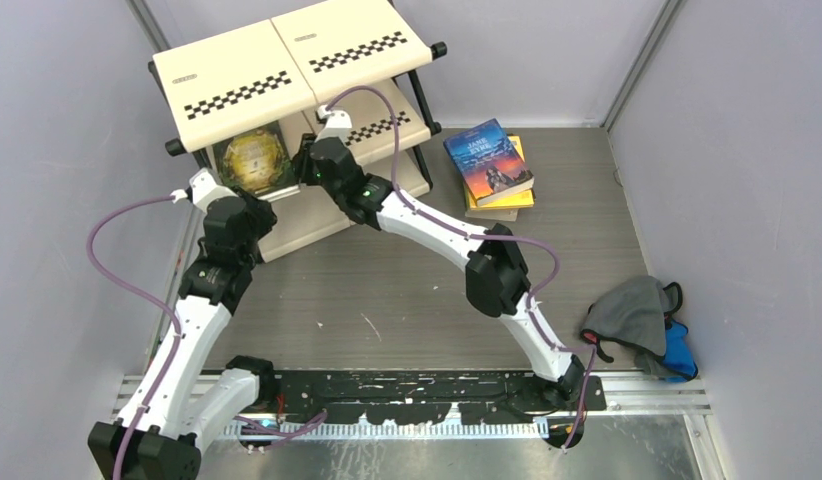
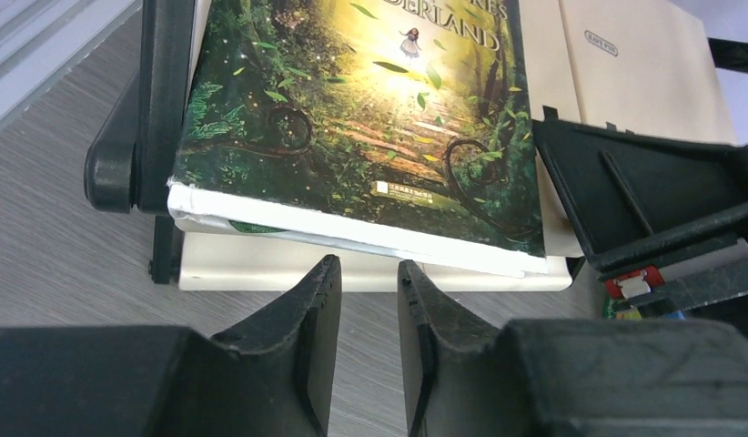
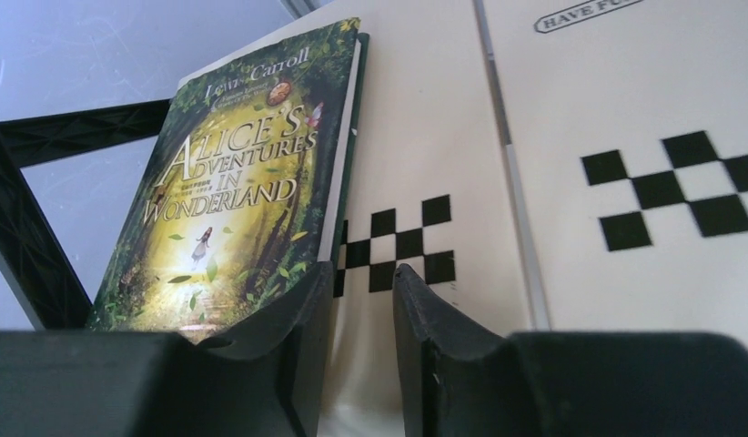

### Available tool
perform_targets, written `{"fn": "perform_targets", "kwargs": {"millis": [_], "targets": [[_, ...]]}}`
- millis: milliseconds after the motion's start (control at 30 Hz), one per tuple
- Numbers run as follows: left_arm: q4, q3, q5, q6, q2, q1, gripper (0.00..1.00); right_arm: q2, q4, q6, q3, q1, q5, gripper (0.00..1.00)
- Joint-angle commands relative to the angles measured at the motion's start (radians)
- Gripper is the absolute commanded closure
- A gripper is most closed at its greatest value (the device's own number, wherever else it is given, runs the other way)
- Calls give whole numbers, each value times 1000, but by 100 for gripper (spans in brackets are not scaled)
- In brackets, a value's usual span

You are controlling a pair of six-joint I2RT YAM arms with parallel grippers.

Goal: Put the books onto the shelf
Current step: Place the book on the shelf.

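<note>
Because the coming move turns on where the unshelved books lie, read the scene from the big things down. On the grey wood-grain table (image 1: 387,290), the three-tier shelf (image 1: 237,75) of cream plastic panels, checkered strips and black tube frame stands at the far left. Both your arms reach toward its middle tier.

To the right of the shelf, well apart from both grippers, a small stack of paperbacks rests flat on the table. The blue-covered paperback (image 1: 489,160) is on top, with an orange paperback (image 1: 522,197) under it. The stack lies on the right arm's side. Its long axis runs roughly away from the arm bases, a little skewed, so I judge the right arm the nearer one for it.

The dark green-and-gold paperback (image 2: 370,118) lies cover up on the left panel of the middle tier. Your left gripper (image 2: 366,300) sits just in front of its near edge, jaws a narrow gap apart with nothing between them. Your right gripper (image 3: 363,314) sits beside the book's right edge, likewise narrowly parted and empty.
</note>
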Motion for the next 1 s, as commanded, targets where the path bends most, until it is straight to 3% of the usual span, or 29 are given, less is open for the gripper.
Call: {"fn": "perform_targets", "kwargs": {"millis": [0,367,667,800,967], "targets": [[53,8,-9,7,-38,1,67,-133,101,-22,-113,-12,39,61],[4,23,20,15,-80,-2,59,-299,244,-48,-362,-19,79,55],[-92,92,160,27,-108,-26,58,-560,381,-61,-706,-19,181,51],[-95,96,170,17,-99,-102,58,-699,409,-64,-901,-21,264,46],[-66,103,82,29,-30,-284,58,-879,390,-3,-1116,-74,357,42]]}}
